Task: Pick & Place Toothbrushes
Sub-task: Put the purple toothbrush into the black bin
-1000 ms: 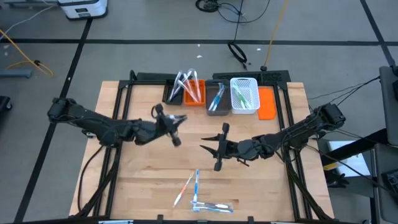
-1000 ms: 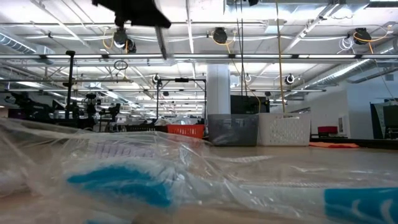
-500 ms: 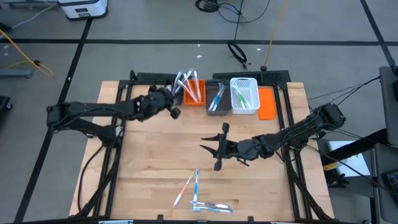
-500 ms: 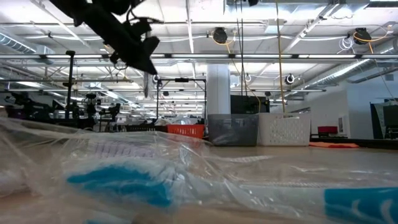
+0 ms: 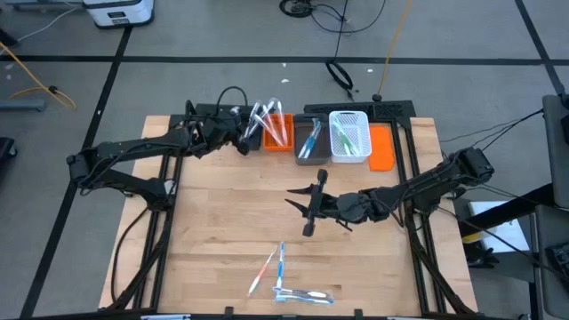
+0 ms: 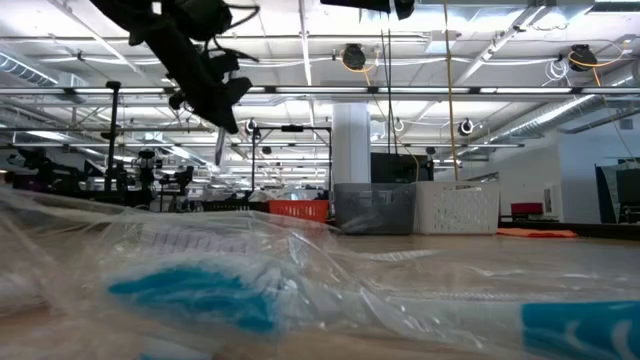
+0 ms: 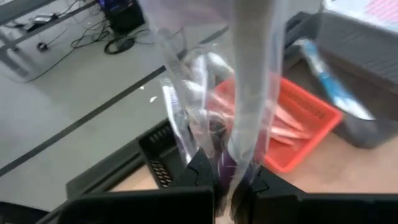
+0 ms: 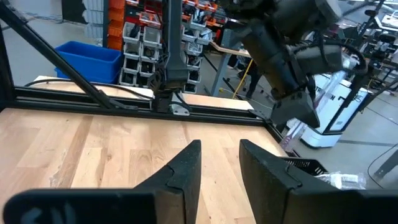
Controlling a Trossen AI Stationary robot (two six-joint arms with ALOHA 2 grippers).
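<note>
High view, wooden table [image 5: 204,231] on grey floor, left gripper [image 5: 242,142] clenched on wrapped toothbrush [image 7: 252,81] beside orange bin [image 5: 277,133], right gripper [image 5: 307,206] fingers parted mid-table, loose toothbrushes [image 5: 280,267] at near edge.

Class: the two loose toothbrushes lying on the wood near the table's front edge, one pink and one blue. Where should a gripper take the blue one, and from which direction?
Grip the blue toothbrush at mid-handle, coming straight down from above. It lies flat, and its upper end is close to the pink toothbrush, so the middle is probably freer. Set the fingers across its narrow width. The right gripper hangs nearest and is open.
</note>
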